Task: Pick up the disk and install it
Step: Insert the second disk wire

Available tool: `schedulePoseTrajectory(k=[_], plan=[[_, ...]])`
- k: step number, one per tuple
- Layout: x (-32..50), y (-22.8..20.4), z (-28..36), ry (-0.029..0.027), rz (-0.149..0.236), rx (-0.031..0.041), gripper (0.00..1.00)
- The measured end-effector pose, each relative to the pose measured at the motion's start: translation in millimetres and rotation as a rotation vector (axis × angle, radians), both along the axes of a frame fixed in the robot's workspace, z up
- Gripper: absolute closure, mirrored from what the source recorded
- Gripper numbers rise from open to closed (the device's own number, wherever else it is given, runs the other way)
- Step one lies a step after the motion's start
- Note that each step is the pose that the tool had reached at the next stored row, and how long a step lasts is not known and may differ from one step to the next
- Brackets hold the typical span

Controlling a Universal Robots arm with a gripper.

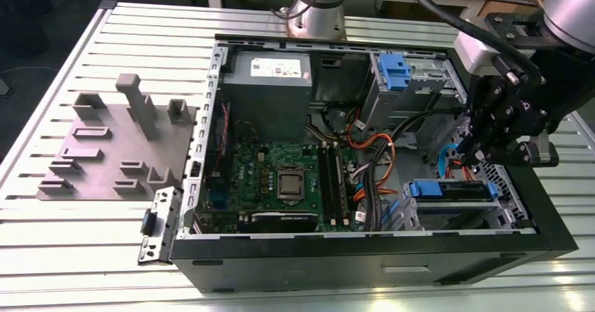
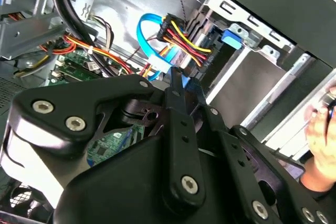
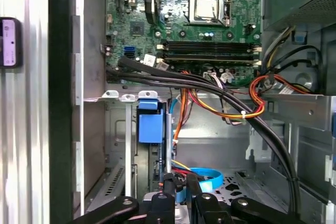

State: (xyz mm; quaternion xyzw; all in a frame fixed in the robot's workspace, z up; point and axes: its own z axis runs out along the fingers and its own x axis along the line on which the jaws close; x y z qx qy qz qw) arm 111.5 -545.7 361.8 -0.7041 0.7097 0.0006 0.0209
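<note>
the disk (image 1: 453, 191) lies slotted in a drive bay at a corner of the computer case (image 1: 372, 256). the gripper (image 1: 481, 160) hangs inside the case just above it, jaws drawn nearly together.

One open tower case (image 1: 372, 260) lies on one slatted table (image 1: 56, 256). Inside it, count one green motherboard (image 1: 265, 162), one processor socket (image 1: 291, 184) and one grey power supply box (image 1: 269, 82). Blue plastic parts at the drive bays come to two in the exterior view: one blue part (image 1: 394, 72) farther back, a second blue part (image 1: 451, 190) nearer. Beside the case sits one grey fixture plate (image 1: 102, 152). There's one gripper (image 3: 180, 184) in the first wrist view, and one hand (image 2: 320, 127) in the second wrist view.
</note>
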Motion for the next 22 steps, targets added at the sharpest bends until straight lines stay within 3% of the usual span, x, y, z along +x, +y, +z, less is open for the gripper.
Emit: schedulePoseTrajectory(k=[5,12,14,15,22], plan=[[0.0,0.0,-2.6,0.0000,0.000,0.0001,0.76],[0.0,0.1,-7.3,0.0000,0.000,-0.0057,0.76],[0.0,0.1,-7.8,0.0000,0.000,-0.0075,0.78],[0.0,0.1,-7.8,0.0000,0.000,-0.0079,0.84],[-0.2,-0.2,-8.3,0.0000,0.000,-0.0079,0.84]])
